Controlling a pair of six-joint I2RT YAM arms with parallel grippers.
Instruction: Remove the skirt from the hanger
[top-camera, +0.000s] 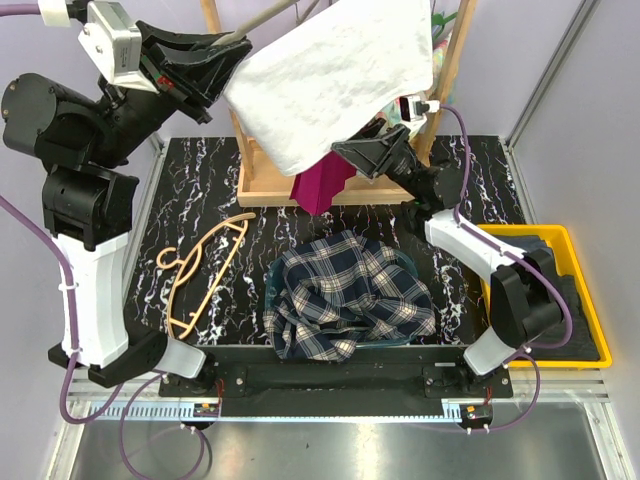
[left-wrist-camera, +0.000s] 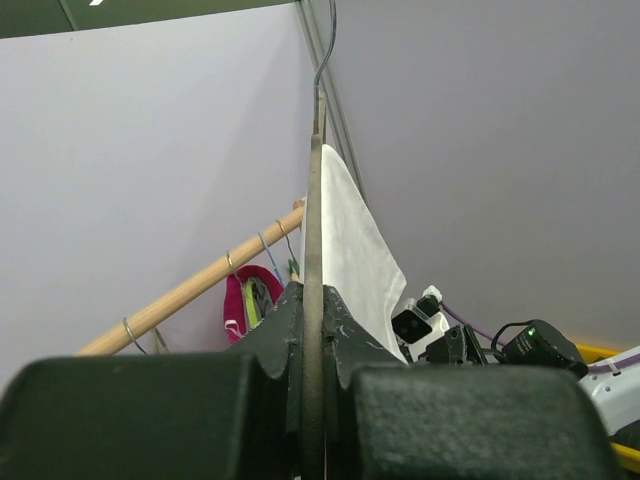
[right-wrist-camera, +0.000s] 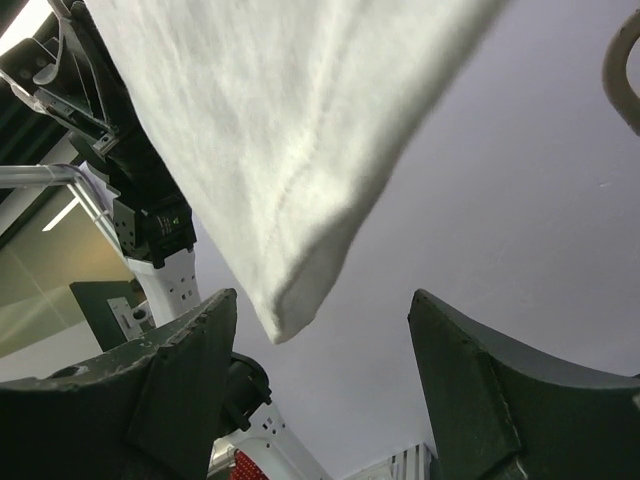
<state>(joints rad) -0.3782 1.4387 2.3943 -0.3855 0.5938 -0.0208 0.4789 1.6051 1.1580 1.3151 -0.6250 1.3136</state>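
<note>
L gripper (top-camera: 215, 60) is being held high over the rear-left of the table (top-camera: 200, 180), jaws clamped on the hanger (top-camera: 265, 22). In the L wrist view the hanger's (left-wrist-camera: 314, 250) thin edge is being pinched btwn the two fingers, no gap showing. The white skirt (top-camera: 340, 80) is being carried on that hanger, draped over it & hanging down toward centre, in front of the wooden rack (top-camera: 290, 190). R gripper (top-camera: 375, 155) is being pointed up beneath the skirt's lower corner, jaws spread wide, nothing being gripped. In the R wrist view the skirt's (right-wrist-camera: 290, 150) hem corner is being seen just above the gap btwn the fingers; contact w/ either finger can't be told. On the table a plaid cloth (top-camera: 345, 295) is lying bunched near the arm bases, a tan plastic hanger (top-camera: 205, 270) is lying flat to its left, & a yellow tray (top-camera: 590, 290) is sitting at the right edge.
</note>
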